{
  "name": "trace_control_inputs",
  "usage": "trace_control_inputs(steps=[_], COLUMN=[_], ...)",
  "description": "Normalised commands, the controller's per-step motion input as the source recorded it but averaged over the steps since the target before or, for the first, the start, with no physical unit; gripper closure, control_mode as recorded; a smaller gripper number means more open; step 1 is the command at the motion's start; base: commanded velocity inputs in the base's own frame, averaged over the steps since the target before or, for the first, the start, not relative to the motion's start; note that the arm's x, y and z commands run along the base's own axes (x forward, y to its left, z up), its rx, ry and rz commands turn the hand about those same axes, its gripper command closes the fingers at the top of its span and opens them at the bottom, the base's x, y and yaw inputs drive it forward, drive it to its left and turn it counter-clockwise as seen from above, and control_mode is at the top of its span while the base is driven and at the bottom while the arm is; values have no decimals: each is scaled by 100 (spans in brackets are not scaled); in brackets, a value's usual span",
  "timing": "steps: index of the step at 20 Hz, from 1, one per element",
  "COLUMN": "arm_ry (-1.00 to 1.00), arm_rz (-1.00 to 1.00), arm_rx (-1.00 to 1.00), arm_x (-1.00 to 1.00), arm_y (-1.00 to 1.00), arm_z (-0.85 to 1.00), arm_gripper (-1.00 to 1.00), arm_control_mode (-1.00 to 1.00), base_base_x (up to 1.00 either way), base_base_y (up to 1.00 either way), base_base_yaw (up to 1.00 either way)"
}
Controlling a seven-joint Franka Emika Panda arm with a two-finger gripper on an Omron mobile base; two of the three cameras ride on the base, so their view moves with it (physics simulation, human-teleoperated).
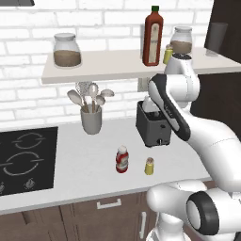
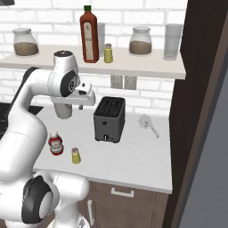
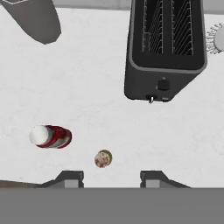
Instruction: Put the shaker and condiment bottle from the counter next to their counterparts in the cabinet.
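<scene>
The shaker (image 1: 149, 166) (image 2: 76, 156) (image 3: 103, 159) stands upright on the white counter near its front edge. Just to its left is the squat red condiment bottle (image 1: 122, 159) (image 2: 55, 142) (image 3: 50, 136), also upright. My gripper (image 3: 111, 177) hangs high above the counter and points straight down, its fingers apart with nothing between them; the shaker lies just ahead of the tips. On the cabinet shelf (image 1: 108, 66) (image 2: 133, 64) the counterparts stand side by side: a tall dark-red bottle (image 1: 153, 36) (image 2: 89, 35) and a small yellow shaker (image 1: 167, 54) (image 2: 107, 53).
A black toaster (image 1: 153, 127) (image 2: 109, 118) (image 3: 166, 48) sits behind the two items. A grey utensil holder (image 1: 91, 117) is at the back left, a cooktop (image 1: 26, 157) far left. Glass jars (image 1: 67, 50) (image 2: 140, 41) and a tumbler (image 2: 173, 41) share the shelf. A brush (image 2: 148, 124) lies to the right.
</scene>
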Motion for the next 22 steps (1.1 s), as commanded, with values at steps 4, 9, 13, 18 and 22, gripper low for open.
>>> trace_control_inputs(steps=[4, 9, 13, 18, 22], arm_ry=[-10, -19, -19, -21, -20], arm_rz=[0, 0, -1, -7, -16], arm_rx=[8, 12, 2, -2, -4], arm_x=[-12, -56, -85, -100, -100], arm_y=[-4, -5, 4, 27, 39], arm_z=[0, 20, 35, 32, 26], arm_gripper=[-100, -100, -100, -100, -100], arm_control_mode=[-100, -100, -100, -100, -100], base_base_x=[0, 0, 0, 0, 0], base_base_y=[0, 0, 0, 0, 0], base_base_yaw=[0, 0, 0, 0, 0])
